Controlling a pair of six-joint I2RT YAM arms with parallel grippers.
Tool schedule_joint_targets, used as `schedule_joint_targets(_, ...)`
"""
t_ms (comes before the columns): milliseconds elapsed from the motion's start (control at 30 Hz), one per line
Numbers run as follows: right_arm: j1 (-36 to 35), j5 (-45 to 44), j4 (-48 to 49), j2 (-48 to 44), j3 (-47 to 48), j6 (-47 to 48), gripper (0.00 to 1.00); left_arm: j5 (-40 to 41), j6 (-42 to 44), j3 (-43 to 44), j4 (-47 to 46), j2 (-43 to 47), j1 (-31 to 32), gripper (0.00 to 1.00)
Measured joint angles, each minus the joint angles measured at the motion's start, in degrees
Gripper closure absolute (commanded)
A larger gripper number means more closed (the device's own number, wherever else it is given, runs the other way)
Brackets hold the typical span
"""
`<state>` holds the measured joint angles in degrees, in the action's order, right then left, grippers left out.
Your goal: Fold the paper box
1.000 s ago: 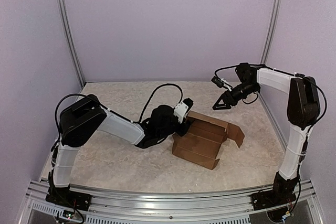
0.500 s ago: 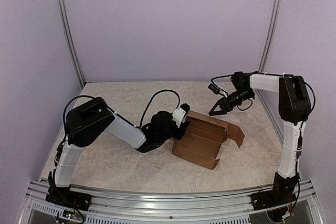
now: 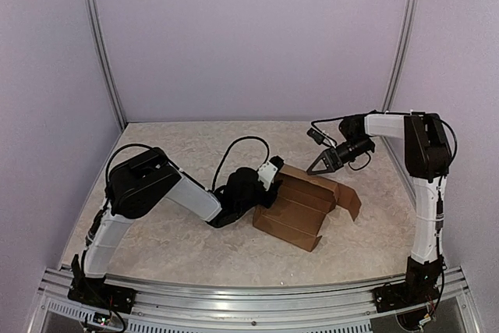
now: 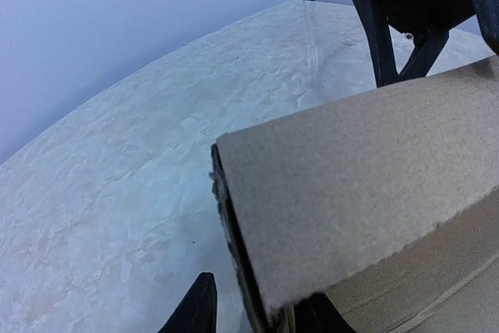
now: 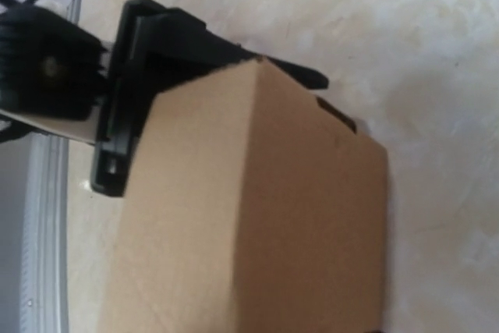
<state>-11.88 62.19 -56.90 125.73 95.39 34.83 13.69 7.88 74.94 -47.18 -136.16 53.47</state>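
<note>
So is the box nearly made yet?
Partly. Done: the paper box stands up with folded walls. In hand: the left gripper has fingers either side of one wall, and the right gripper hovers open near its far edge. Left: the end flap sticks out, not tucked in.

You're working in a robotics lab cell, not a home or a shop; plain pale lilac walls point(image 3: 249, 37) close off the back and both sides; bare aluminium posts point(image 3: 100, 44) rise in the far corners; a slotted aluminium rail point(image 3: 249, 302) runs along the near edge of the marble-patterned table point(image 3: 179, 247); a white-and-black left arm point(image 3: 187, 191) and right arm point(image 3: 427, 193) stand on that rail, with black cables point(image 3: 238, 142) looping off them.
</note>
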Motion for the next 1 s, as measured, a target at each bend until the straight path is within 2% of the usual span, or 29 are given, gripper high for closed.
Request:
schedule_joint_targets(600, -0.37, 4.31, -4.72, 4.00, 2.01, 2.67, 0.41, -0.83, 1.62, 3.80, -2.60, -2.45, -0.57, 0.70)
schedule_joint_targets(1000, -1.16, 5.51, -6.19, 4.81, 1.97, 3.45, 0.43, 0.85, 3.10, 8.66, -2.49, -5.03, 0.02, 0.78)
